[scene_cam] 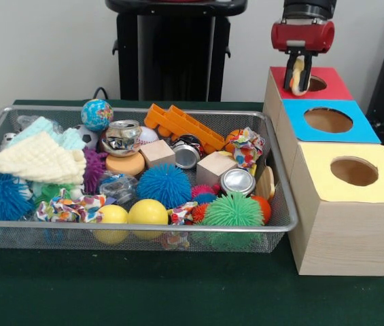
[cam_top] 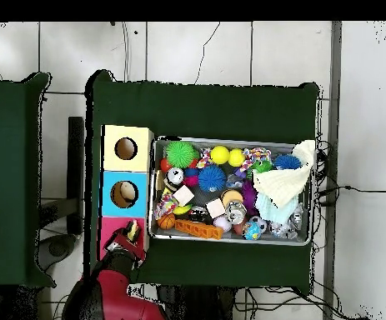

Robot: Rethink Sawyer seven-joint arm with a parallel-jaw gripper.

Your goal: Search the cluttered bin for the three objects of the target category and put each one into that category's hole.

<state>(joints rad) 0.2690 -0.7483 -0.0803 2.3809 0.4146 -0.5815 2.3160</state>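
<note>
My gripper [scene_cam: 298, 76] hangs over the red-panelled wooden box [scene_cam: 334, 87], just left of its round hole [scene_cam: 317, 83]. It is shut on a small soft toy [scene_cam: 298, 69], pale yellow and white with some orange, held upright between the fingers. In the overhead view the gripper [cam_top: 132, 232] and arm cover most of the red box [cam_top: 111, 236], and its hole is hidden. The wire mesh bin [scene_cam: 281, 204] stands left of the boxes, full of clutter. I cannot pick out any other animal toy in it.
The blue-panelled box [scene_cam: 327, 121] and the yellow-panelled box [scene_cam: 352, 173] stand in a row in front of the red one. The bin holds spiky balls [scene_cam: 164, 185], yellow balls [scene_cam: 147, 212], crushed cans [scene_cam: 121, 136], wooden cubes [scene_cam: 215, 167], a cream cloth [scene_cam: 35, 161] and an orange plastic piece [scene_cam: 181, 125].
</note>
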